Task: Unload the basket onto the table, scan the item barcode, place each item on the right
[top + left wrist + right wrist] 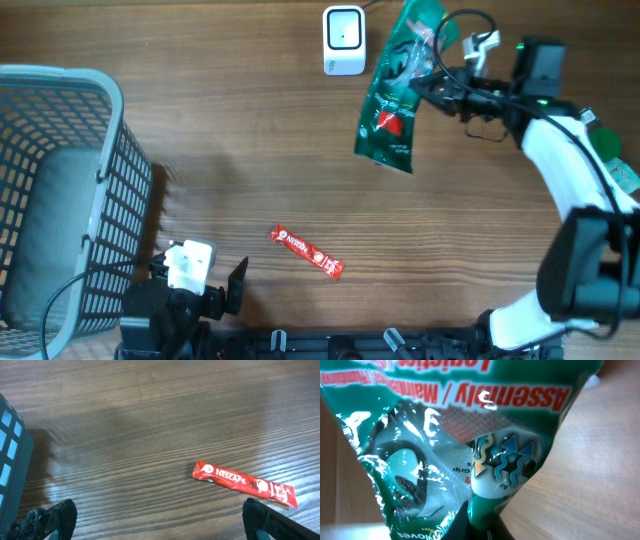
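Green packet point(396, 95) held just right of the white scanner point(344, 40). Long axis runs from scanner level toward the near table edge, lower end slanting left. Right gripper point(435, 88) clenched on its upper right edge. Left gripper point(160, 521) well away from the scanner, jaws spread wide, grasping nothing.

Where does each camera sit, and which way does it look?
Overhead: above the table, looking straight down on scanner, packet, sachet, basket; left arm and right arm show.
Left wrist: on the left arm, looking down across the table at the sachet; open jaws' tips at bottom corners.
Right wrist: on the right arm, facing the packet close up; jaws shut on it below.
Shared: overhead and left wrist both show the sachet.
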`<state>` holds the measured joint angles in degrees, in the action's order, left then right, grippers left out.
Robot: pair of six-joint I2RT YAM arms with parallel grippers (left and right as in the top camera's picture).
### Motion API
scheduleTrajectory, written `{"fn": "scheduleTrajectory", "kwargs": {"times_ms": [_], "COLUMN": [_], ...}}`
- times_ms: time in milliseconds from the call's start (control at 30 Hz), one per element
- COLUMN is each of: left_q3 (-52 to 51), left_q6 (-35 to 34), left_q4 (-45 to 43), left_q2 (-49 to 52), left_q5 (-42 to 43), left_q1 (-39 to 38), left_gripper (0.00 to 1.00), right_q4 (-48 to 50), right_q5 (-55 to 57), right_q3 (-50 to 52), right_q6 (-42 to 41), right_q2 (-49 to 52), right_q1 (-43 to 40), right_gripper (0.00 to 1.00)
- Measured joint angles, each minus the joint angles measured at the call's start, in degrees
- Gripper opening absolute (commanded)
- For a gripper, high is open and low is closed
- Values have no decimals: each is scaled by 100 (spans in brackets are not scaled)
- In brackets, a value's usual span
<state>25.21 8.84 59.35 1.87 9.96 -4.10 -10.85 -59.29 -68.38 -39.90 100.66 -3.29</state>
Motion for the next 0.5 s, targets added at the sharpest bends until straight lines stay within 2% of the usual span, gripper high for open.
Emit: {"fn": "scheduleTrajectory", "kwargs": {"times_ms": [167, 267, 400, 500], "left_q3": [0, 0, 0, 0], "left_q6": [0, 0, 0, 0], "left_q4": [4, 7, 7, 4], "left_q2": [0, -2, -2, 0], "left_q5": [0, 0, 0, 0], "left_q1": [0, 0, 0, 0], "left_gripper": [100, 100, 100, 100], "right_q4": [907, 1080, 1029, 656], "right_q5": [2437, 3908, 4175, 4170], "right_q3": [-142, -1097, -2570, -2800], "right_q6": [-2201, -2955, -3257, -3322], "right_q2": [629, 1403, 2839, 3082], "right_q1": [1152, 1818, 2020, 2201], "right_gripper": [5, 5, 5, 5]}}
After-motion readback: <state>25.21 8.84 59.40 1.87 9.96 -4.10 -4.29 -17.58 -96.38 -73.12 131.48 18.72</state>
